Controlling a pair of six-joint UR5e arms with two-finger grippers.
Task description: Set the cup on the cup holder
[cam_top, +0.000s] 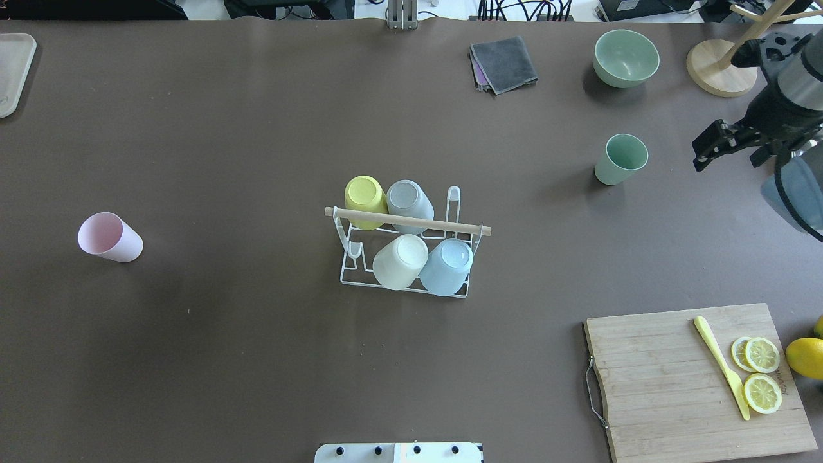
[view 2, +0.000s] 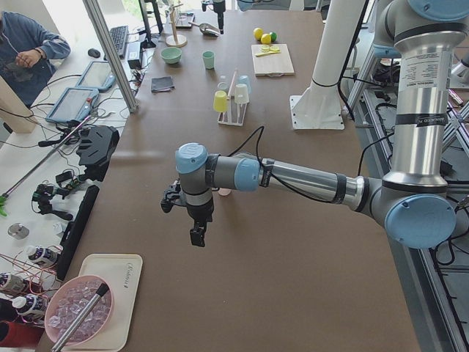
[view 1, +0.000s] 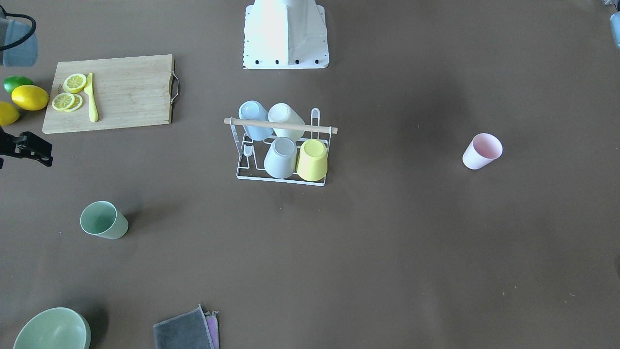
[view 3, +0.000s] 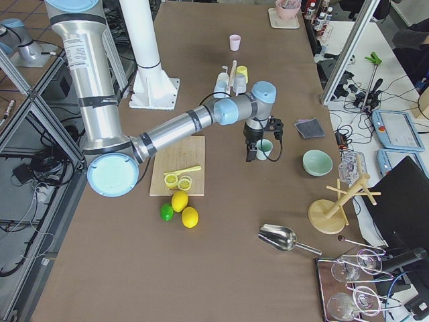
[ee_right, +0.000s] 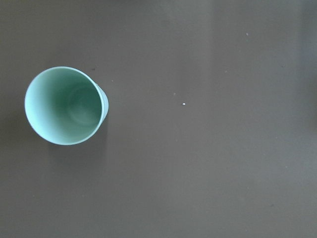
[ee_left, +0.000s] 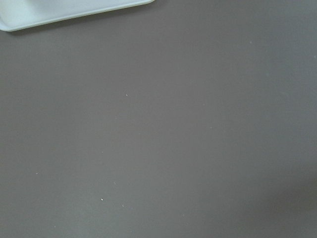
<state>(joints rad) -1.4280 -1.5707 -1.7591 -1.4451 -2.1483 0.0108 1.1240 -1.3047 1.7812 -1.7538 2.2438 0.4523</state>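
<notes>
The cup holder is a white wire rack with a wooden rod, at the table's middle. It carries several upturned cups: yellow, grey, white and blue. A green cup stands upright to its far right and also shows in the right wrist view. A pink cup stands upright far to the left. My right gripper hovers right of the green cup, open and empty. My left gripper shows only in the exterior left view, above the table near the pink cup. I cannot tell whether it is open or shut.
A cutting board with lemon slices and a yellow knife lies near right, with lemons beside it. A green bowl, folded cloths and a wooden stand sit at the far right. A white tray lies at the left end.
</notes>
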